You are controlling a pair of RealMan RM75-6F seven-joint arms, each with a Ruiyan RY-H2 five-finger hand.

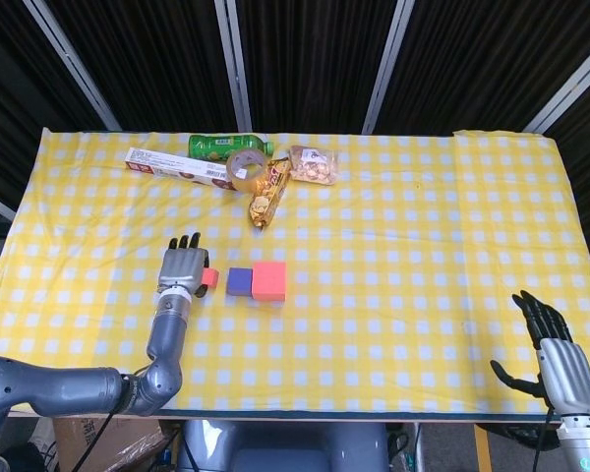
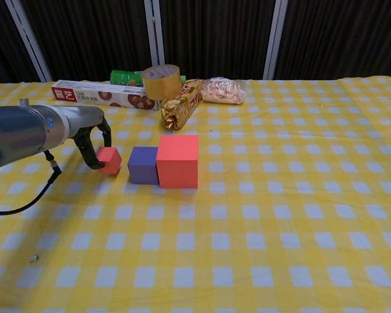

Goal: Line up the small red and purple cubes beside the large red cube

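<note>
The left hand [image 2: 91, 140], fingers grasping the small red foam cube [image 2: 109, 160] left of centre, should next set it against the small purple foam cube [image 2: 143, 164] adjoining the large red foam cube [image 2: 178, 160].

**Table and what sat on it**

The table [image 1: 423, 246] was covered edge to edge in a yellow-and-white checked cloth. Along the far side there was a little cluster: a long cookie box [image 1: 177, 168], a green bottle [image 1: 214, 146] lying on its side behind it, a roll of brown tape [image 1: 247, 165], a gold snack packet [image 1: 268, 194] and a clear bag of nuts [image 1: 313, 163] (contents a bit small to be sure). Nearer the middle, the purple cube [image 1: 239, 282] sat touching the large red cube [image 1: 268, 280], on its left in both views.
</note>
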